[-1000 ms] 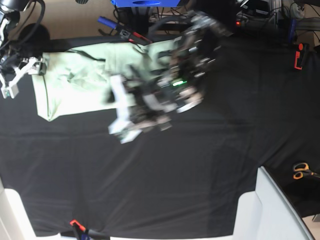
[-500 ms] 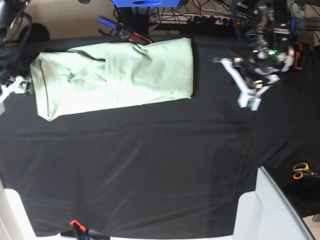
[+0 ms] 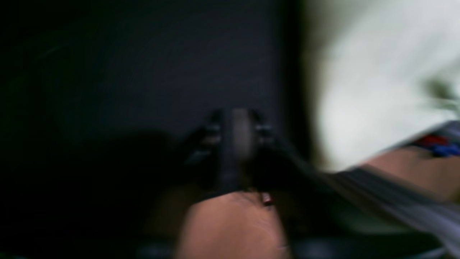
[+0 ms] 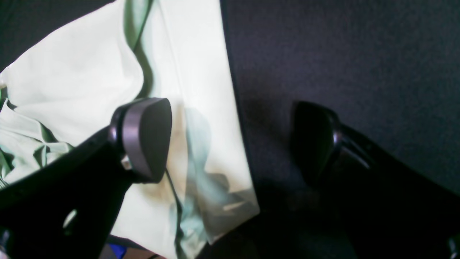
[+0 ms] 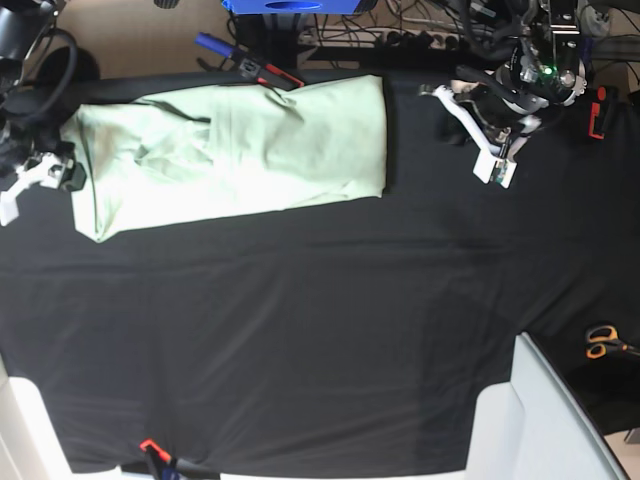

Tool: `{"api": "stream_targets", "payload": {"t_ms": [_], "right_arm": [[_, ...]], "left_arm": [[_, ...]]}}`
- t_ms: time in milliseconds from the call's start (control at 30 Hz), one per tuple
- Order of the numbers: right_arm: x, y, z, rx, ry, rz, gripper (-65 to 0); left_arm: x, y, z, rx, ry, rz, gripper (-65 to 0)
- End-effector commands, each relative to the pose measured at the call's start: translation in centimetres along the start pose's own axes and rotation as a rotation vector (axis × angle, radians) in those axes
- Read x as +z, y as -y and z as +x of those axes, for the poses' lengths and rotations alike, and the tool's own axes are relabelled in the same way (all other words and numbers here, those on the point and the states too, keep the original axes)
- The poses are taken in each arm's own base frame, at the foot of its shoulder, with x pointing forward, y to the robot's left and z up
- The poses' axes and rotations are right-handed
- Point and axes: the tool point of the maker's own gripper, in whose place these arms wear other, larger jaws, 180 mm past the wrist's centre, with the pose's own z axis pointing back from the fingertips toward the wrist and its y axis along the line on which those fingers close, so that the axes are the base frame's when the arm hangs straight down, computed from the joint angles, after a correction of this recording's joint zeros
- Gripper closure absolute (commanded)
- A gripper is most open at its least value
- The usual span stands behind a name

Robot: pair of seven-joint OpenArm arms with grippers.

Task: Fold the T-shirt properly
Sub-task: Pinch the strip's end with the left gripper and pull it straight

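Note:
The pale mint T-shirt [image 5: 240, 150] lies as a long folded band across the back left of the black cloth. My right gripper [image 5: 32, 185] is down at the band's left end. In the right wrist view it [image 4: 230, 138] stands open, one finger [image 4: 147, 136] over the T-shirt [image 4: 187, 54] and the other over bare cloth, with the shirt's edge running below the gap. My left gripper [image 5: 478, 135] is off the shirt, to the right of its right end. The left wrist view is smeared: the gripper [image 3: 237, 126] shows dark over black cloth, the T-shirt [image 3: 359, 90] pale at right.
The black cloth [image 5: 320, 330] covers the table. Scissors [image 5: 600, 342] lie at the right edge, a white block [image 5: 545, 420] fills the front right corner. A red clamp [image 5: 598, 112], cables and a blue box [image 5: 290, 5] line the back. An orange clip [image 5: 150, 447] sits at the front edge.
My left arm swung from over the shirt's right half away to the far right, leaving that end lying flat. My right gripper shifted a little toward the shirt's left edge.

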Motion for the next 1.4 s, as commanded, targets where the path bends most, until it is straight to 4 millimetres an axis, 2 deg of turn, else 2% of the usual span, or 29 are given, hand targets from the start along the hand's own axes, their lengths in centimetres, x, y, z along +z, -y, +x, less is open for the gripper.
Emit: {"api": "stream_targets", "payload": {"t_ms": [0, 67, 133, 333, 600, 800, 967, 1033, 1133, 1233, 1267, 1367], "right_arm": [[0.8, 0.7, 1.2, 0.021, 0.035, -0.012, -50.3], [1.0, 0.8, 0.9, 0.026, 0.031, -0.016, -50.3], [1.2, 0.8, 0.5, 0.030, 0.026, -0.020, -50.3], [1.4, 1.2, 0.1, 0.031, 0.017, -0.028, -50.2], [1.4, 1.2, -0.1, 0.030, 0.014, -0.028, -50.2], [1.5, 1.4, -0.6, 0.029, 0.006, -0.031, -50.2], [1.5, 1.4, -0.6, 0.029, 0.006, -0.031, -50.2], [1.5, 1.4, -0.6, 0.029, 0.006, -0.031, -50.2], [1.5, 1.4, -0.6, 0.029, 0.006, -0.031, -50.2], [1.5, 1.4, -0.6, 0.029, 0.006, -0.031, -50.2], [1.5, 1.4, -0.6, 0.029, 0.006, -0.031, -50.2], [1.5, 1.3, -0.6, 0.030, 0.005, -0.030, -50.2]], "left_arm": [[0.3, -0.1, 0.5, 0.014, 0.023, -0.004, -25.9], [0.0, 0.2, 0.0, 0.053, 0.019, -0.030, -38.8], [-0.4, 0.4, -0.6, 0.079, 0.005, -0.047, -46.7], [-2.8, 0.4, -1.7, 0.170, -0.031, -0.082, -47.4], [-5.2, 5.7, -0.1, 0.097, -0.041, -0.215, -47.4], [-7.7, 7.1, -0.5, 0.163, -0.077, -0.249, -47.2], [-8.6, 8.1, 0.5, 0.183, -0.066, -0.270, -46.9], [-8.8, 8.2, 1.0, 0.185, -0.059, -0.273, -41.7], [-9.1, 8.2, 1.3, 0.188, -0.059, -0.275, -22.8], [-9.6, 7.8, 0.6, 0.209, -0.078, -0.267, -3.9], [-9.7, 7.6, 0.9, 0.209, -0.076, -0.265, 0.0], [-10.3, 7.0, 2.0, 0.213, -0.050, -0.256, 0.0]]}}
